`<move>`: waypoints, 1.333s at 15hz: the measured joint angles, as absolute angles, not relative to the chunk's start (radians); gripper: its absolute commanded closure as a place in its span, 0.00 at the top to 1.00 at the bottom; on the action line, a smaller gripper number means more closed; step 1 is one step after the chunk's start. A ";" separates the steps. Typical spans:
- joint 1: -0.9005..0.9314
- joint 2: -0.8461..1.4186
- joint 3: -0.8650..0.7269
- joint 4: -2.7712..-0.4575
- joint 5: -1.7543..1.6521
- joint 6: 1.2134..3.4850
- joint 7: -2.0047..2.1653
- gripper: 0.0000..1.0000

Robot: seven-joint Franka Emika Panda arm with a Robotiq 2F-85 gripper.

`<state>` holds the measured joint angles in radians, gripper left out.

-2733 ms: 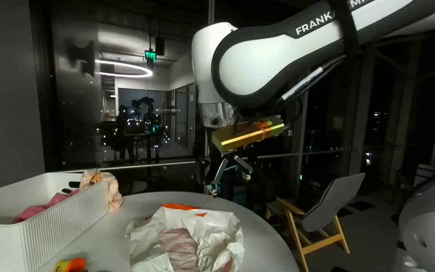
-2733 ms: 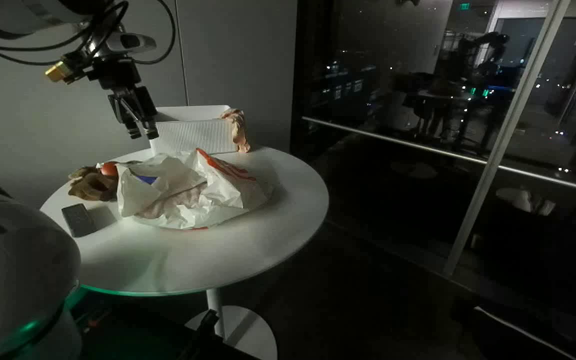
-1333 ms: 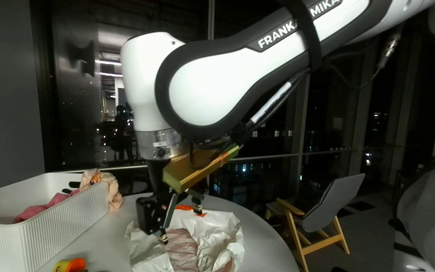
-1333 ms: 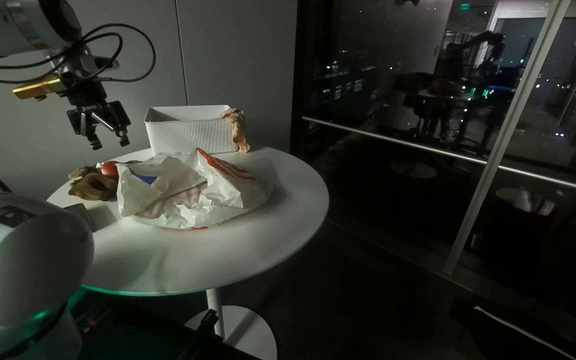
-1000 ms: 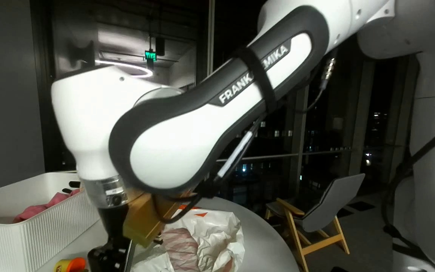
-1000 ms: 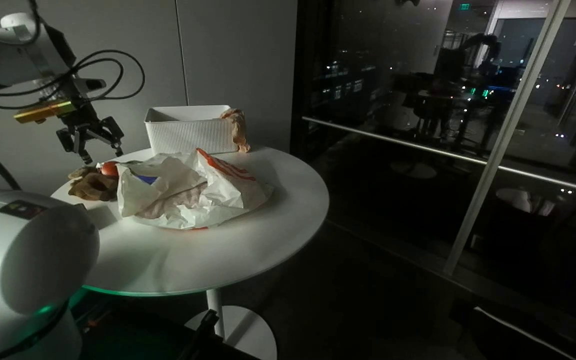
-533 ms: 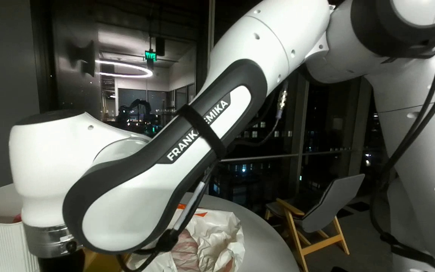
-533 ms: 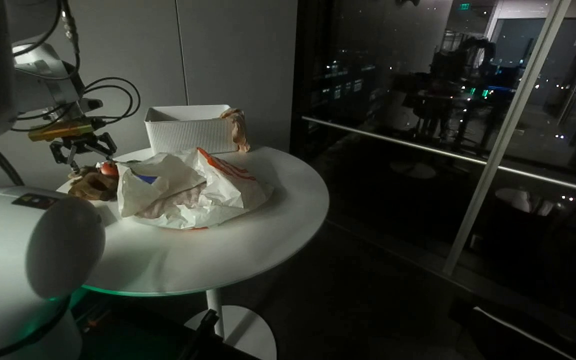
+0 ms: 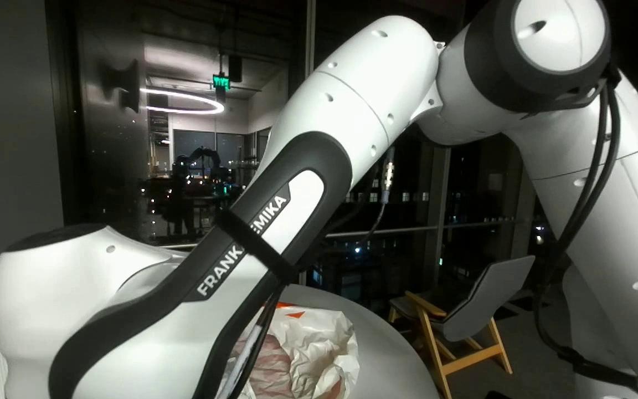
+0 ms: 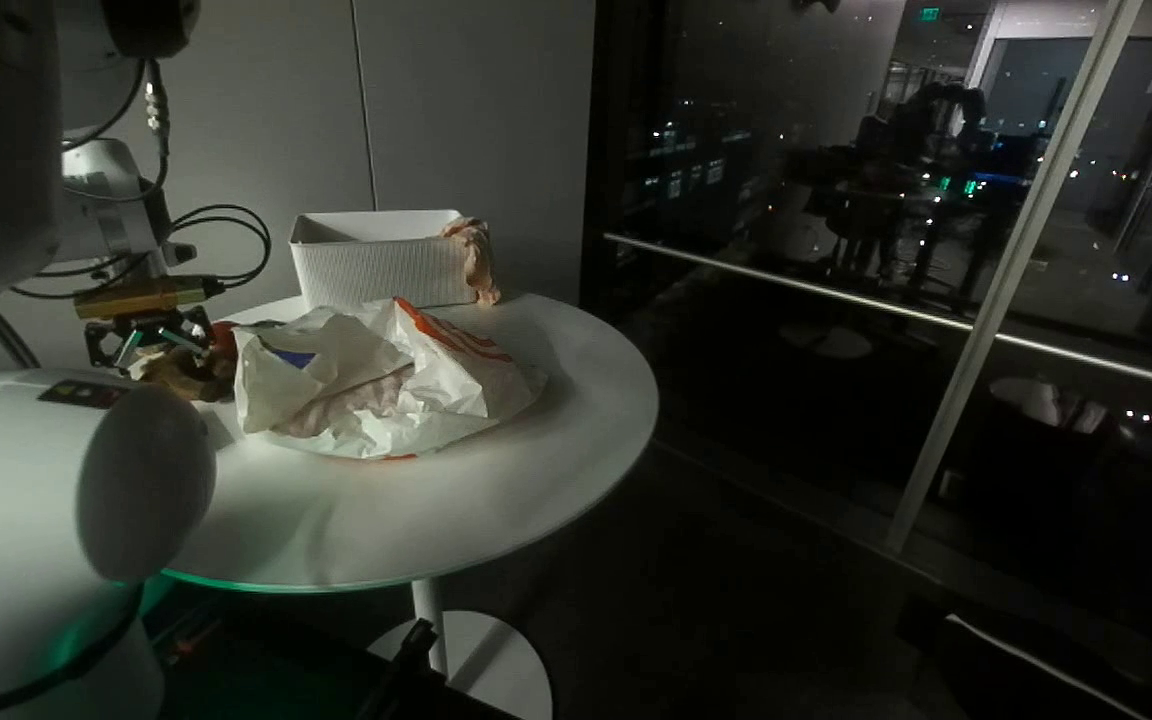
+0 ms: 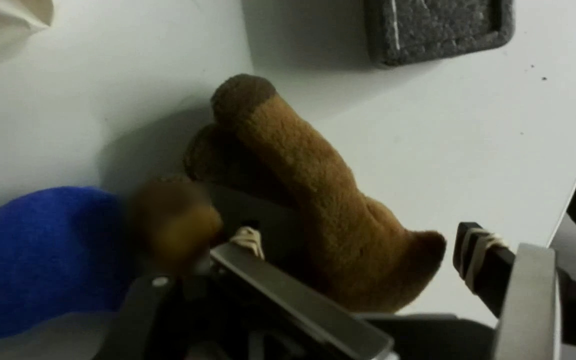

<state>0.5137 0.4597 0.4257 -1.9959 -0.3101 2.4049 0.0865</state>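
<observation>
- The gripper was spread wide apart.
- A brown plush toy was seen between its jaws on the table; touch was hard to judge.
- A grey block was seen nearby.
</observation>
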 measured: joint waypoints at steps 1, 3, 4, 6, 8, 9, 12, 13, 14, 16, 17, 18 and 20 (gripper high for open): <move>0.528 0.475 0.414 -1.992 -0.324 2.405 0.072 0.73; 0.546 0.504 0.401 -1.983 -0.336 2.405 0.037 0.71; 0.551 0.515 0.398 -1.979 -0.336 2.405 0.020 0.62; 0.559 0.520 0.392 -1.965 -0.337 2.401 0.001 0.45; 0.564 0.516 0.388 -1.957 -0.337 2.395 -0.011 0.32; 0.564 0.513 0.387 -1.956 -0.337 2.391 -0.014 0.23; 0.564 0.503 0.379 -1.953 -0.337 2.370 -0.014 0.09; 0.564 0.495 0.375 -1.952 -0.337 2.358 -0.013 0.08; 0.564 0.483 0.372 -1.951 -0.336 2.346 -0.012 0.09; 0.561 0.446 0.369 -1.950 -0.329 2.322 -0.007 0.09; 0.557 0.421 0.369 -1.950 -0.325 2.312 0.001 0.10; 0.554 0.388 0.369 -1.950 -0.316 2.304 0.007 0.10; 0.546 0.307 0.370 -1.957 -0.288 2.304 0.031 0.10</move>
<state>0.5457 0.3073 0.3696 -1.9565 -0.2879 2.3041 0.0307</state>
